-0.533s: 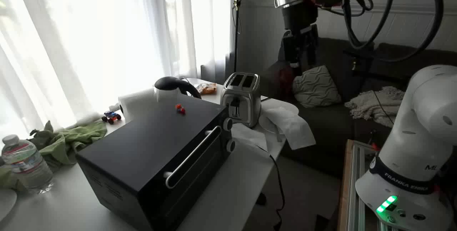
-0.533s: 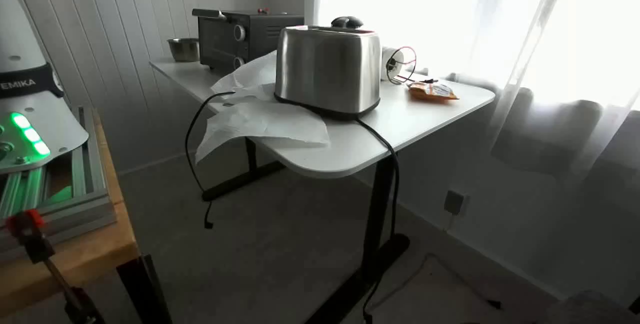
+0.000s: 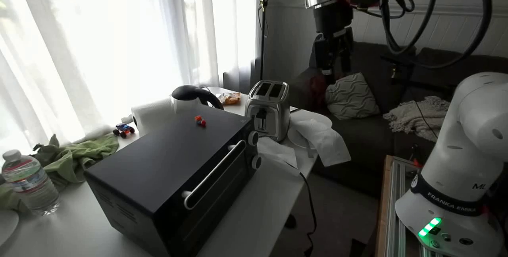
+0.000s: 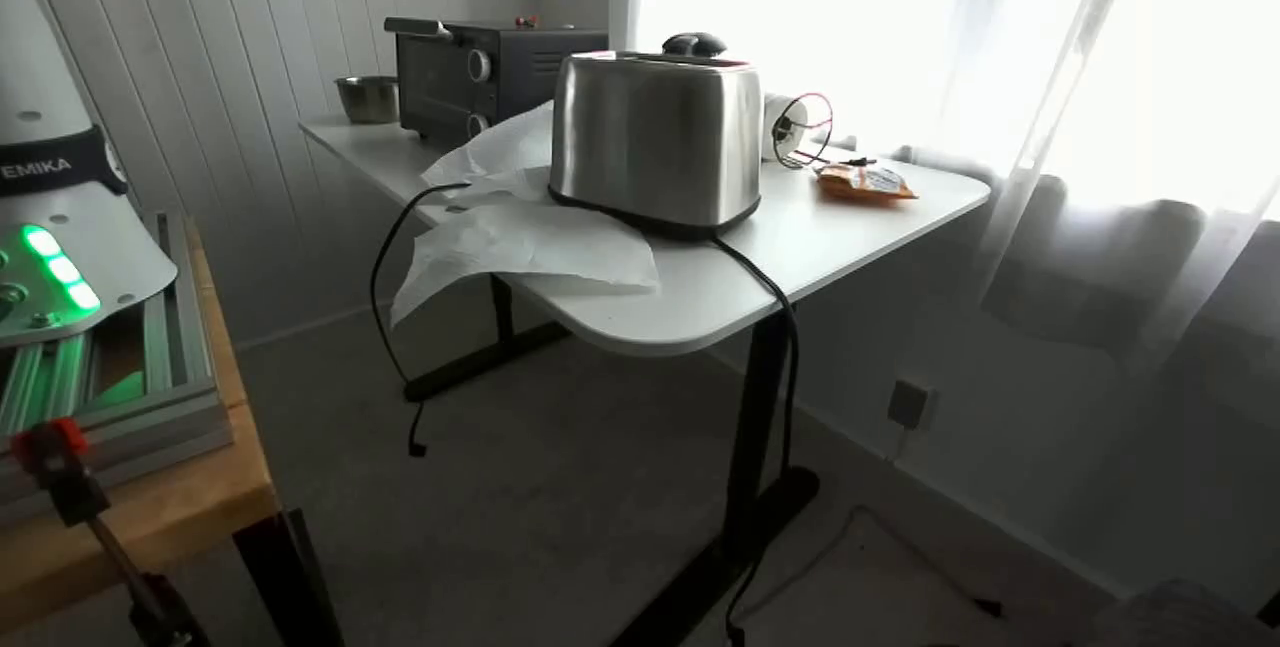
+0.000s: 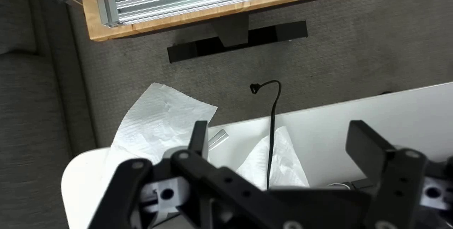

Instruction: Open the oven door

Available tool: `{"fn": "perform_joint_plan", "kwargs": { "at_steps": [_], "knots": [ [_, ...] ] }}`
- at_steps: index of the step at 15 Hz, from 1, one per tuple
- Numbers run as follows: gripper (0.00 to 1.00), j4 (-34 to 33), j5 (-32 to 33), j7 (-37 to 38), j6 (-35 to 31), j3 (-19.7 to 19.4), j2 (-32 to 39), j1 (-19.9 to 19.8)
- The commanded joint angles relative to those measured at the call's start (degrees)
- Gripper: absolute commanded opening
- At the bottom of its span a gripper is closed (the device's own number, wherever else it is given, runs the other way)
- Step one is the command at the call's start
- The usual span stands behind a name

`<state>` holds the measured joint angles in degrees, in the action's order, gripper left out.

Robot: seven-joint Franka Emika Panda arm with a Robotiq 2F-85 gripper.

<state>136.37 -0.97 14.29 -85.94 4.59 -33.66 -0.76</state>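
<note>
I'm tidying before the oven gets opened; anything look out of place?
Yes: a paper towel droops off the table, a black cord dangles with its plug loose, and a small toy-like item sits atop the oven, odd for a heating appliance.

Black oven door (image 3: 218, 198), dark-glazed, upright and closed, long silver bar handle (image 3: 216, 174) along its top

Tool (image 5: 278, 140) downward, jaws wide apart
</note>
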Motion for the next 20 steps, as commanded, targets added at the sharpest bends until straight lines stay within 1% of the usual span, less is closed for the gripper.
{"fn": "perform_joint_plan", "kwargs": {
  "at_steps": [1, 3, 5, 6, 7, 8, 10, 12, 16, 17, 18, 20],
  "knots": [
    [1.0, -1.8, -3.69, -1.91, -6.76, -1.82, 6.51, 0.04],
    [1.0, -1.34, -7.47, -2.76, -17.2, -1.85, 9.21, 1.15],
    [1.0, -1.6, -12.06, -4.62, -26.7, -1.39, 13.59, 2.92],
    [1.0, -1.77, -14.42, -6.94, -30.07, -1.22, 15.71, 4.34],
    [1.0, -2.24, -16.77, -9.8, -31.77, -1.47, 18.09, 5.62],
    [1.0, -0.28, -12.46, -5.98, -28.65, -1.19, 13.65, 3.54],
    [1.0, -0.8, -14.62, -7.79, -31.5, -0.93, 17.11, 5.19],
    [1.0, -1.6, -14.89, -8.28, -31.71, -0.95, 18.41, 5.38],
    [1.0, -2.09, -14.96, -8.41, -31.71, -1.02, 18.43, 5.35],
    [1.0, -3.21, -14.18, -9.4, -30.92, -0.33, 19.91, 6.05],
    [1.0, -3.74, -13.25, -8.7, -31.39, 0.51, 20.84, 6.35],
    [1.0, -3.98, -11.5, -1.69, -34.32, 3.19, 22.29, 6.42]
  ]
}}
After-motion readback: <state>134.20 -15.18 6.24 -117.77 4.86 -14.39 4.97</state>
